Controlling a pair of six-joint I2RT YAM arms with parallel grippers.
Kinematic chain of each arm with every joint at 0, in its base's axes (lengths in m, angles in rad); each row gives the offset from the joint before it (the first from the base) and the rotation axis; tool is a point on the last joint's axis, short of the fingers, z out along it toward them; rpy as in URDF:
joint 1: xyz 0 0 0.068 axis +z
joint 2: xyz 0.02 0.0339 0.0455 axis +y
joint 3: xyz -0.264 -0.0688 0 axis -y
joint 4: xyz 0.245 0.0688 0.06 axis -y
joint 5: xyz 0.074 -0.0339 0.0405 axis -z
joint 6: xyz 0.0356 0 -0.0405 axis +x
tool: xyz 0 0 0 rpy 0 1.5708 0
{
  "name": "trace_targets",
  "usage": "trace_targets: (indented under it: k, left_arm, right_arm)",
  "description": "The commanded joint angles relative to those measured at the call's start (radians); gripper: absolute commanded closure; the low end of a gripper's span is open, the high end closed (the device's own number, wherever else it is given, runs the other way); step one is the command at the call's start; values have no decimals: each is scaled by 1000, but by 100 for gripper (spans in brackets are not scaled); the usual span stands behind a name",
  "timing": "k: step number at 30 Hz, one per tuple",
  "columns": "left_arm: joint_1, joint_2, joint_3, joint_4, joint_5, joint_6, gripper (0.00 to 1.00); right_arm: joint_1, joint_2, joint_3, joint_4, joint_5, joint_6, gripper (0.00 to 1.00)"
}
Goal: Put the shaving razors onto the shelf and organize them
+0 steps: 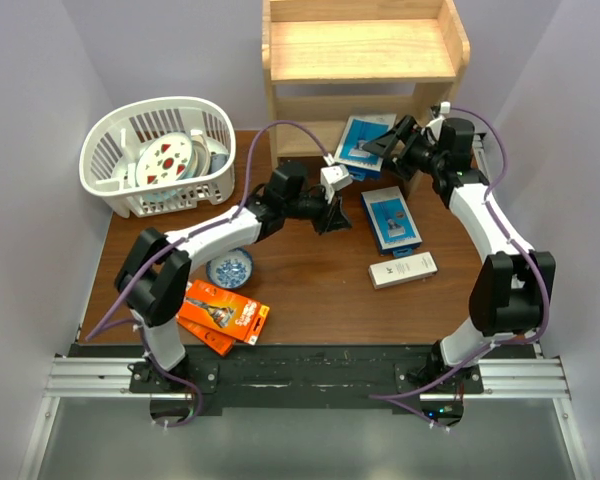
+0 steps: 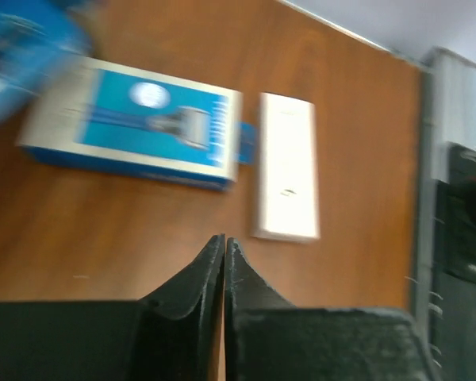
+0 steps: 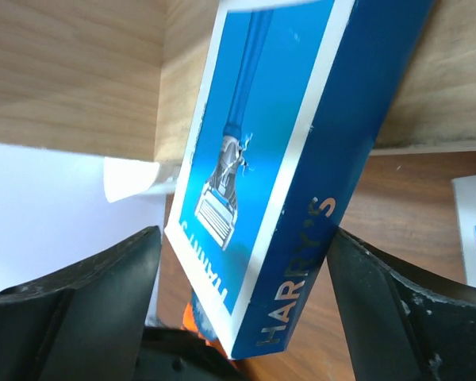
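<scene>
Leaning at a tilt in the mouth of the pine shelf's (image 1: 365,50) lower tier, the blue Harry's razor box (image 3: 278,182) is sitting between the spread fingers of the right gripper (image 3: 244,246). The jaws are standing wide, with a clear gap on one side of the box, so it looks let go rather than gripped. I cannot tell whether its low end is resting on the shelf board or on the table (image 1: 310,290).

I am judging the step in hand as seating this first box. The next move is calling for a straight pull back away from the shelf, since the far finger is sitting close to the box's spine and could drag it over.

The left gripper (image 2: 224,242) is hanging just in front of the shelf with its fingers pressed together and nothing between them. A second blue razor box (image 1: 392,220) is lying flat a little further out from the shelf, and a white box (image 1: 403,270) is lying beyond that. The orange Gillette packs (image 1: 223,315) are lying furthest from the shelf, beside a small patterned bowl (image 1: 229,268).

The shelf's top tier is standing bare, offering plenty of room. Its solid side panels are narrowing the lower opening, and the white basket (image 1: 108,165) is crowding the shelf's left side.
</scene>
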Motion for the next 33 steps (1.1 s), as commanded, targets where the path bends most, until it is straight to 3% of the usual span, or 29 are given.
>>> trace_targets:
  k: [1, 10, 17, 21, 26, 29, 31, 33]
  left_arm:
    - [7, 86, 196, -53, -251, 183, 97]
    - [9, 232, 383, -30, -368, 160, 100]
    - [9, 337, 515, -6, -397, 143, 100]
    - [10, 403, 628, -4, -371, 129, 100]
    - [9, 425, 653, 19, -322, 114, 100]
    - [9, 391, 611, 3, -291, 140, 100]
    - [13, 323, 563, -20, -300, 149, 100]
    - [23, 255, 444, -27, -285, 149, 99]
  right_arm:
    - [-37, -76, 0, 34, 111, 34, 11]
    - [-42, -78, -24, 55, 96, 73, 11]
    - [-80, -174, -114, 103, 53, 24, 13]
    - [-82, -260, -148, 100, 30, -22, 13]
    - [-88, -308, -168, 26, 53, -85, 14]
    - [-88, -319, -156, -39, 85, -146, 23]
    - [-89, -316, -159, -29, 66, -185, 38]
    - [-88, -310, -161, -11, 26, -212, 45]
